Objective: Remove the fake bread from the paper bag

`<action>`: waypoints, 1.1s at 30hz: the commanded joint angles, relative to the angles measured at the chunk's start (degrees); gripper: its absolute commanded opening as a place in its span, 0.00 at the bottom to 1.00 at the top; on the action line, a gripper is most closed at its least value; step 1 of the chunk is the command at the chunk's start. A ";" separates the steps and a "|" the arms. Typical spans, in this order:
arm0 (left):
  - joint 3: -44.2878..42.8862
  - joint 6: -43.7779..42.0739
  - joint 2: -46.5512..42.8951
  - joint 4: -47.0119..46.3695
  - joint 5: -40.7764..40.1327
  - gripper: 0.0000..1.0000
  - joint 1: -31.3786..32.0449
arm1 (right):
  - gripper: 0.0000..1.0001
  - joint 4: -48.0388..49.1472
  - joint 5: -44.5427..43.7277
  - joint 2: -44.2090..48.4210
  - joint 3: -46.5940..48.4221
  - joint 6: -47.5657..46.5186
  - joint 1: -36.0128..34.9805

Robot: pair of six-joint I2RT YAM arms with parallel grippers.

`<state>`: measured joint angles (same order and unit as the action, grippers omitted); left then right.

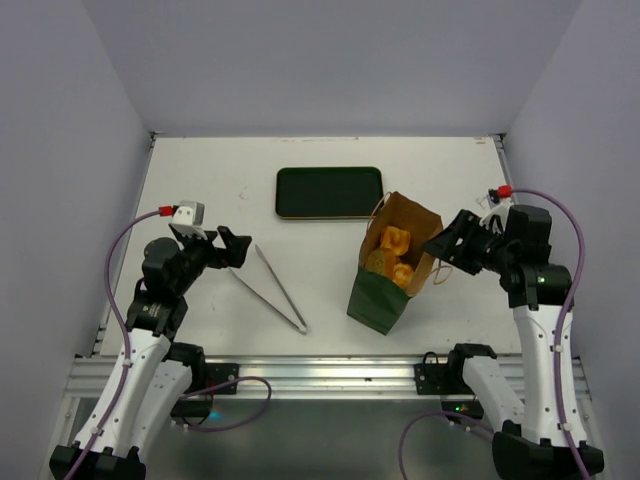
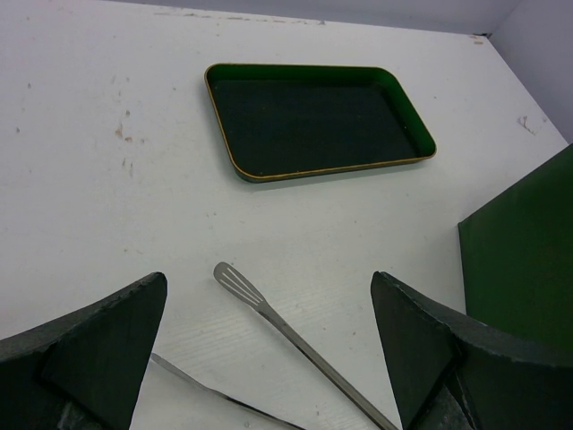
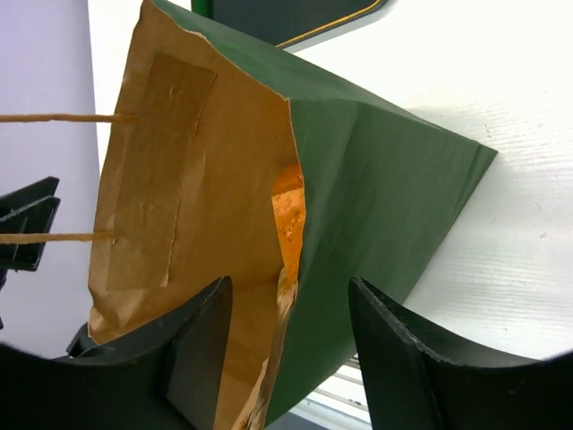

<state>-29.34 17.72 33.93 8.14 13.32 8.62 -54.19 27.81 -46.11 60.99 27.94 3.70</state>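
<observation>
Left of centre on the worktop (image 1: 200,190), the left end effector (image 1: 232,250) hangs released just above the tongs (image 1: 280,290), apparently idle. The right end effector (image 1: 452,248), jaws spread and empty, sits at the right rim of the bag (image 1: 378,298), probably to steady it or reach in. The bag stands right of centre, long axis upright, mouth up, with the bread (image 1: 394,243) inside. Toward the far edge lies the tray (image 1: 329,192).

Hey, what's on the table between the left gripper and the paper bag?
Metal tongs lie between the left gripper and paper bag, clearest in the top view.
</observation>
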 commanded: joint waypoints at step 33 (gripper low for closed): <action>0.87 3.80 1.49 -4.71 11.90 1.00 -0.54 | 0.00 15.87 -10.50 -6.36 16.96 -34.43 0.07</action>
<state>-29.12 19.09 35.07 6.35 21.63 8.62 -44.77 19.73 -51.53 75.02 4.54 3.70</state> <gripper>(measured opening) 0.996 0.032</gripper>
